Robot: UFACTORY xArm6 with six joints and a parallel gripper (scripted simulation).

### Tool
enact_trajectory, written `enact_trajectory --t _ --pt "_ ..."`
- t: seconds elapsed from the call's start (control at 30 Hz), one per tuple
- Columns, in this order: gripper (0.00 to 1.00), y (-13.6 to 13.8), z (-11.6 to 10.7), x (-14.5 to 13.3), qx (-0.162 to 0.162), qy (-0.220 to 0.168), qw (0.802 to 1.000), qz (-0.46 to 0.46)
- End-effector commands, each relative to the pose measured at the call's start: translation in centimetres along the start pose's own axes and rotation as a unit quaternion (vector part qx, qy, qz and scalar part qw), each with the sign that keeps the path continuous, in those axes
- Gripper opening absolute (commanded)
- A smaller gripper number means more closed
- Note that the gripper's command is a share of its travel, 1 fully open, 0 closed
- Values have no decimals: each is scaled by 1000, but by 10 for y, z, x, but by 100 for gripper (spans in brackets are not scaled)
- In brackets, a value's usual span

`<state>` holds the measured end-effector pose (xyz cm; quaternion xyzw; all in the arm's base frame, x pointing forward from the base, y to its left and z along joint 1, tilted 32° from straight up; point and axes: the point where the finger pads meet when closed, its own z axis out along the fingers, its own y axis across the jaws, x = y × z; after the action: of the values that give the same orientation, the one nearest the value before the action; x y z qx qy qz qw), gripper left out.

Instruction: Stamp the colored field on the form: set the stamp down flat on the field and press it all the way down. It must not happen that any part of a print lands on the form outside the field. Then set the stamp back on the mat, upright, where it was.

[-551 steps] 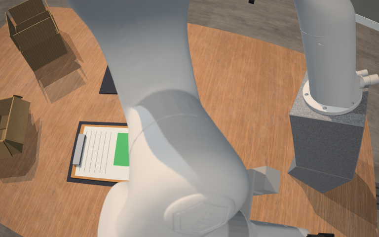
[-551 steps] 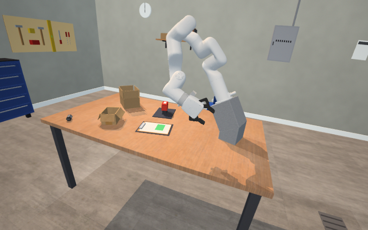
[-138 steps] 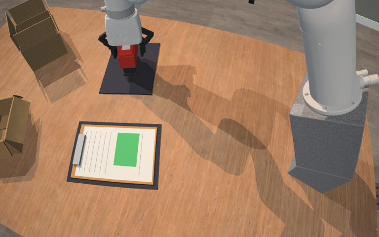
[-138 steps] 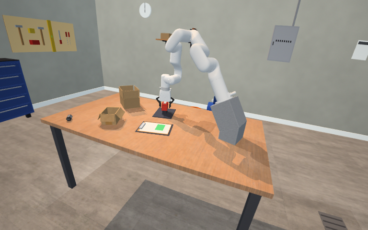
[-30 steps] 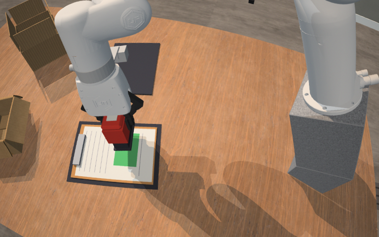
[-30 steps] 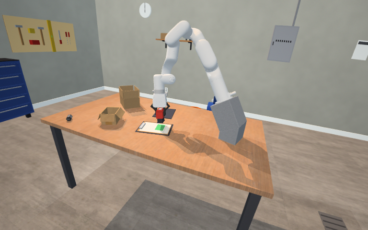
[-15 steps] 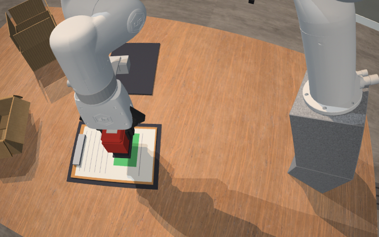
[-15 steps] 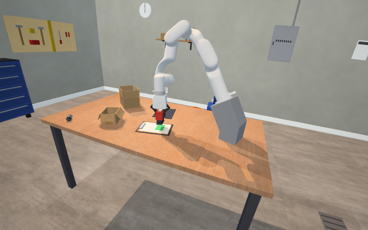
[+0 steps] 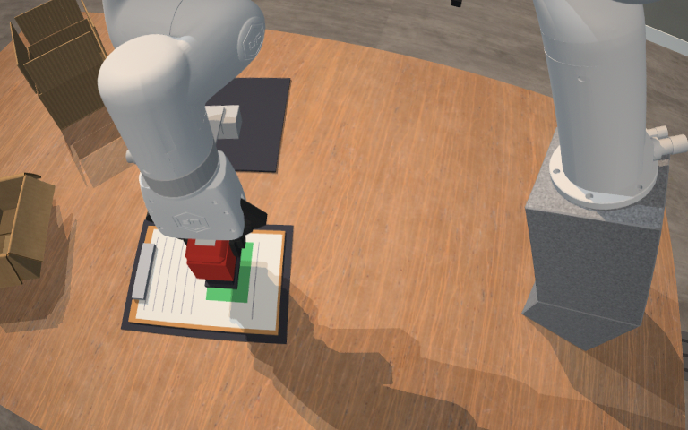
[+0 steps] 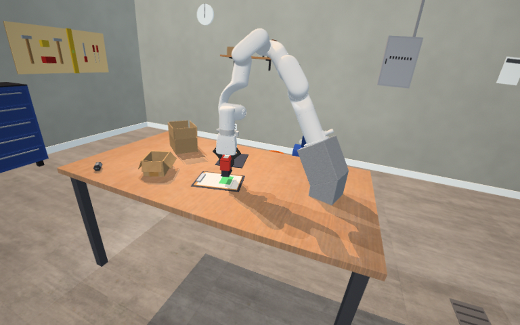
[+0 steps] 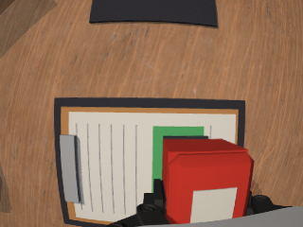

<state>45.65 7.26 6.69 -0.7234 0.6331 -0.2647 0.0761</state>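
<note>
My gripper (image 9: 215, 253) is shut on the red stamp (image 9: 210, 258) and holds it upright above the form. The stamp also shows in the exterior view (image 10: 225, 162) and in the wrist view (image 11: 204, 180). The form (image 9: 208, 281) is a white lined sheet on a clipboard with a grey clip (image 9: 143, 270) at its left. Its green field (image 9: 234, 283) lies under and beside the stamp, and the stamp hides part of it. In the exterior view the stamp hangs a little above the green field (image 10: 226, 181).
Two cardboard boxes stand at the left, one tall (image 9: 55, 65) and one low and open (image 9: 20, 227). The arm's grey pedestal (image 9: 593, 253) stands at the right. A small dark object (image 10: 97, 166) lies near the table's far left corner.
</note>
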Motion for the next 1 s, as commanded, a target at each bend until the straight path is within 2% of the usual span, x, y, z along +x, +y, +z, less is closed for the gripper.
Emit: enact_trajectory --t 0.0,0.3,0.73,0.97 --pt "32 -1 -1 0 2 0 1000 0" --pt "32 -1 4 0 2 0 1000 0" --pt "32 -2 32 0 2 0 1000 0" --pt "32 -2 38 0 2 0 1000 0"
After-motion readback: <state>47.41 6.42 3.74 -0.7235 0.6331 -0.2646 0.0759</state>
